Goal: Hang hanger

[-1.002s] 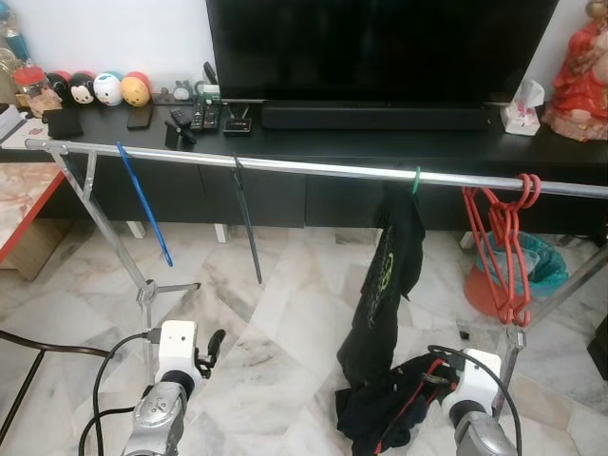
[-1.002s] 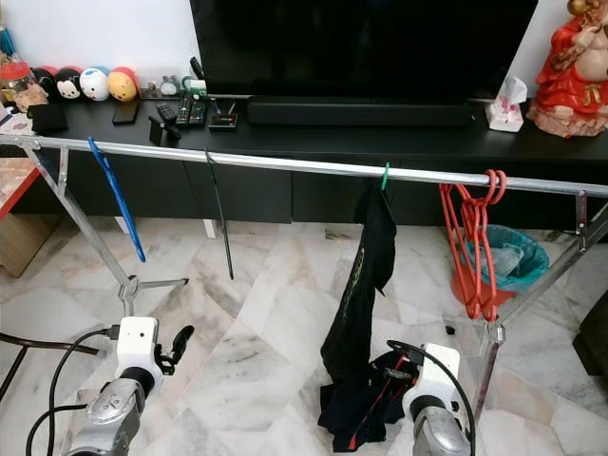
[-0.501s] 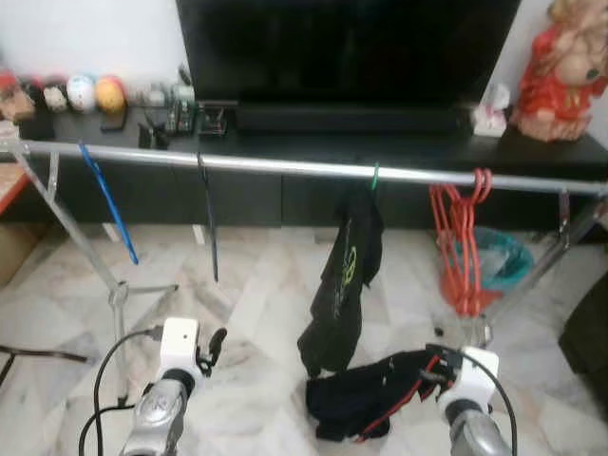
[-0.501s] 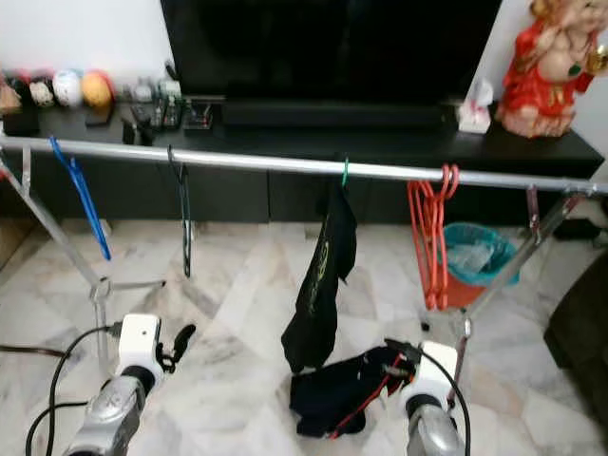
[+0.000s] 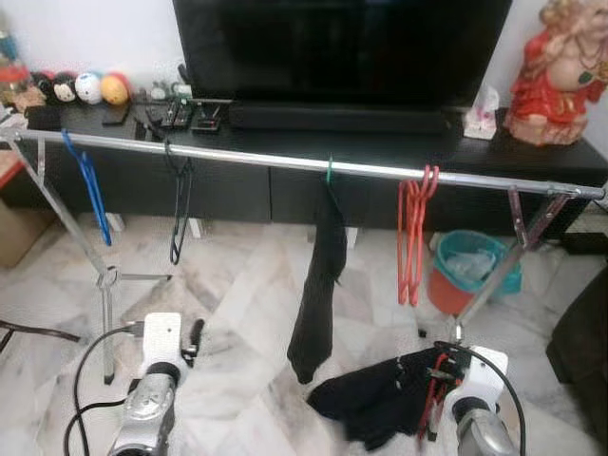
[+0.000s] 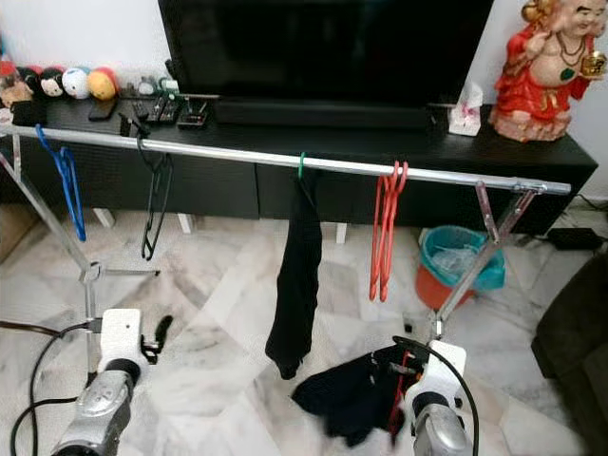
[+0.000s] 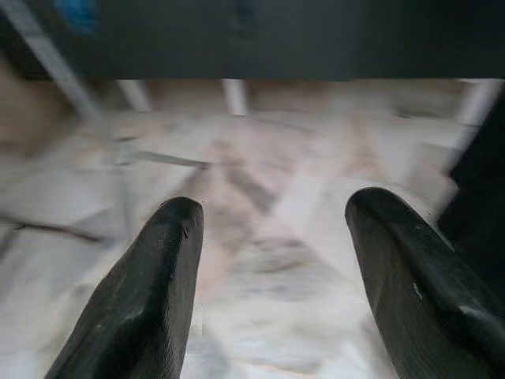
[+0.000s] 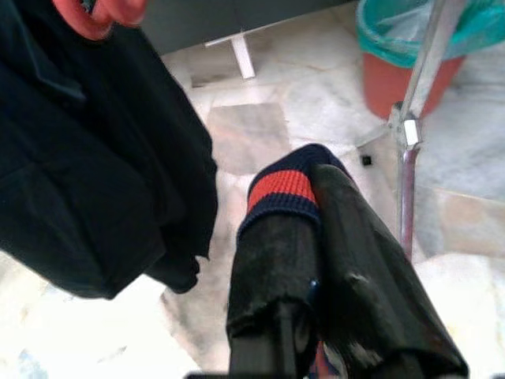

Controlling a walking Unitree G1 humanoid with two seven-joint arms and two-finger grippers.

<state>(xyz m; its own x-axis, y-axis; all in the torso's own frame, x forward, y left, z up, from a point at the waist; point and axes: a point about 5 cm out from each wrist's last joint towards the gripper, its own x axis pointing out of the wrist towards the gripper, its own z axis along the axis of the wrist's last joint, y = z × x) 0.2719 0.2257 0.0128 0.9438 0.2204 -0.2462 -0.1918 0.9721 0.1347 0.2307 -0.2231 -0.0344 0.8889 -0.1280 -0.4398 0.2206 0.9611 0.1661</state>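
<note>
Right hand (image 8: 316, 260): low, fingers clenched on black garment (image 5: 380, 404) with red-striped cuff. Left hand (image 7: 272, 292): fingers apart, empty, above marble floor (image 5: 247, 313). Steel rail (image 5: 237, 157) carries blue hanger (image 5: 90, 185), black hanger (image 5: 179, 204), dark hung garment (image 5: 318, 275), red hangers (image 5: 413, 233).

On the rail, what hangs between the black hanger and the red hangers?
A dark garment on a green-hooked hanger hangs from the rail, between the black hanger and the red hangers, seen in both eye views.
</note>
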